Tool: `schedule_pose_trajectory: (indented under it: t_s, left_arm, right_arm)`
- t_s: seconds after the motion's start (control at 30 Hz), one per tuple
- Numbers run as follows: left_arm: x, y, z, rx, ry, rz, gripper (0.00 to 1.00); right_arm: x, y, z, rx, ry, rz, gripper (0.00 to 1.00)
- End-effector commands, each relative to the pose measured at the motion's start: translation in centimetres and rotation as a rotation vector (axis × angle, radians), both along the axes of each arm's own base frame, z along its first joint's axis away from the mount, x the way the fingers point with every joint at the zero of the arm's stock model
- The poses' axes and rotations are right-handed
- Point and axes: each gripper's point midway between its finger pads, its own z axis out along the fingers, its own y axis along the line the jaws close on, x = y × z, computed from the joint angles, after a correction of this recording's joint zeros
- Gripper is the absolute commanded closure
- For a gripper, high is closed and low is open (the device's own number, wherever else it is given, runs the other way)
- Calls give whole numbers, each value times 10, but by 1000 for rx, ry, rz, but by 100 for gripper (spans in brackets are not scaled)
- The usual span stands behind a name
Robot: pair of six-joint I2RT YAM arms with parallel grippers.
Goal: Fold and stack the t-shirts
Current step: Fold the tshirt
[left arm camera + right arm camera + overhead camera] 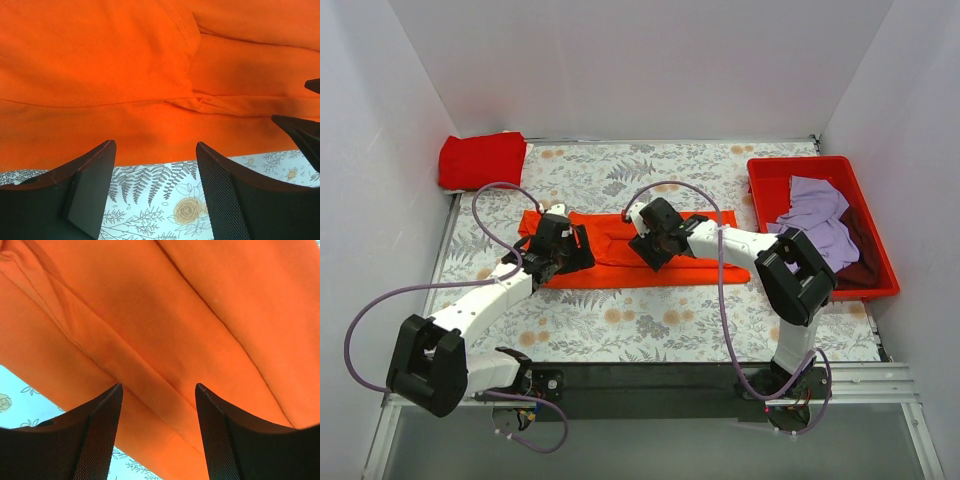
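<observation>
Two sets of fingers, both mine, hang spread wide over the bright orange cloth t-shirt (610,248), and neither has hold of anything. The shirt lies as a long narrow strip with its long axis running left to right across the middle of the flower-printed bench (620,330).

My left fingers (563,248) sit at the strip's left end. In the left wrist view its near hem lies just ahead of my tips, with bare print showing between them. My right fingers (655,238) stand over about the middle of the strip, cloth filling the gap between them and a fold ridge slanting across.

I judge the next fold goes across the short way, so the left end, closest to my left fingers, is the one to take. The cloth is soft and layered, and a pinch may lift only the top ply.

Room is ample. The folded deep red cloth t-shirt (480,160) sits in the far left corner. The rigid red plastic bin (760,170) stands well to the right, holding the pale lavender tee (815,210) and dark maroon tee (865,268).
</observation>
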Motion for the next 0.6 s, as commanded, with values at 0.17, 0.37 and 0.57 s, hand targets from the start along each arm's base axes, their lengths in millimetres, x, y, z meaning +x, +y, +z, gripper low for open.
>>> schedule_pose_trajectory:
  t_s: [0.17,0.37,0.57]
  left_arm:
    - [16,6,8,40,-82,36,37]
    - [17,10,11,55,-95,48,38]
    - [17,11,10,58,-95,53,39]
  right_arm:
    - [13,4,-2,-66,-55,41,34]
    - [26,-7,-4,-143,-110,20,34]
    - [62,-25,11,-257,-245,-62,34]
